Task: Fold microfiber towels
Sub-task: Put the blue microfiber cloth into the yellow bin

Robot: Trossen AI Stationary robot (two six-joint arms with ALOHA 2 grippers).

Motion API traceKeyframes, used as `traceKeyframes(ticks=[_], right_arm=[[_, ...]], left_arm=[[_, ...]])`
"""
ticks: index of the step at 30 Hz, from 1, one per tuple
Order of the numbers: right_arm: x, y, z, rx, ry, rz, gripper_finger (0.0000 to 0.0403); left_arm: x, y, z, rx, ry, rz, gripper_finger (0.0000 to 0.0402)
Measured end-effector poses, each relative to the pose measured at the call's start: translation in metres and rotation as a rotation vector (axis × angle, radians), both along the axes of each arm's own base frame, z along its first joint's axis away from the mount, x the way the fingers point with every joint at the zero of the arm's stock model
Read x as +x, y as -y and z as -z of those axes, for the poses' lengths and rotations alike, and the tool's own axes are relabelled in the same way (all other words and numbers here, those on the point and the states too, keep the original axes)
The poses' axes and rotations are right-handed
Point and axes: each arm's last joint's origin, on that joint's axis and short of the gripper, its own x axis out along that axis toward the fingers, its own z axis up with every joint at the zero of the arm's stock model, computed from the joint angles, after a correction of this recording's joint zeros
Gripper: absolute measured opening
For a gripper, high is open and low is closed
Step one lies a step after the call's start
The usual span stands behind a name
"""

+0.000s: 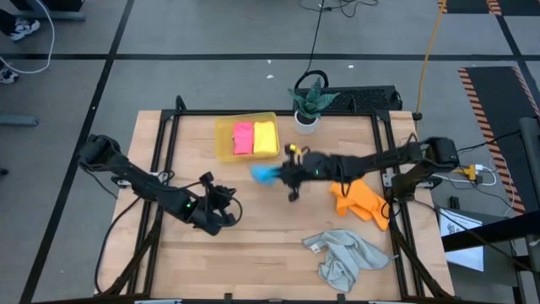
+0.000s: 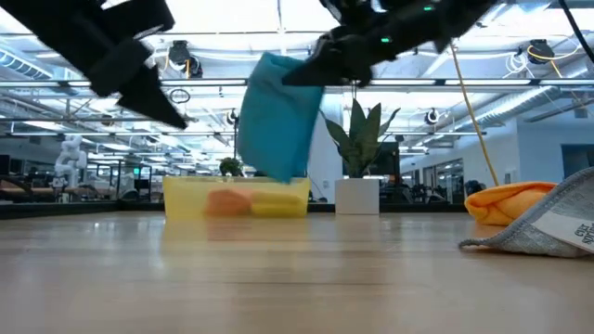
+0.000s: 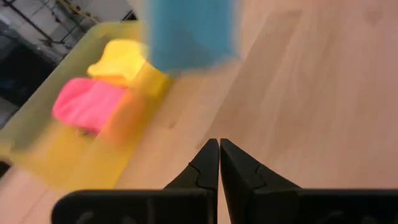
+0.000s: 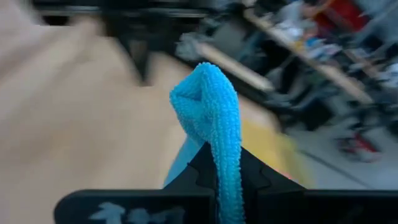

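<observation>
We list, re grippers:
- right gripper (image 4: 227, 163): pinched tight on blue towel (image 1: 267, 174), cloth lifted off the table (image 1: 253, 253), hanging below the fingers in low view
- tray (image 1: 224, 145): just beyond blue towel from right gripper; holds pink towel (image 1: 243, 138) & yellow towel (image 1: 266, 137) side by side
- orange towel (image 1: 361, 201): crumpled, beside right arm, behind its gripper
- grey towel (image 1: 344, 255): crumpled, near table's front edge
- left gripper (image 3: 219, 155): fingers together, nothing between them, above bare wood, well apart from blue towel
</observation>
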Motion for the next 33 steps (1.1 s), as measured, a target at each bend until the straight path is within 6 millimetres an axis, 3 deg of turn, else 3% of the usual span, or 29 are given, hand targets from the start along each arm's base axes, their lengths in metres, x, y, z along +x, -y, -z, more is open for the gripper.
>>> traceKeyframes(ticks=[6,10,16,21,25,33], right_arm=[[0.016,0.060,-0.023,-0.202,0.084,0.107,0.0006],[0.029,0.097,-0.021,-0.315,0.077,0.163,0.0006],[0.053,0.131,-0.003,-0.248,0.082,0.095,0.0006],[0.074,0.140,0.008,-0.250,0.131,0.104,0.0006],[0.079,0.138,0.006,-0.260,0.185,0.101,0.0006],[0.074,0.131,-0.010,-0.255,0.183,0.093,0.0006]], left_arm=[[-0.011,0.004,-0.011,-0.014,0.041,0.006,0.0019],[-0.019,0.009,-0.016,-0.002,0.064,0.021,0.0019],[-0.034,0.009,-0.017,0.004,0.092,-0.065,0.0019],[-0.057,-0.023,-0.014,0.025,0.074,-0.365,0.0005],[-0.068,-0.053,-0.009,0.074,0.023,-0.554,0.0006],[-0.090,-0.105,0.017,0.038,0.008,-0.687,0.0002]])
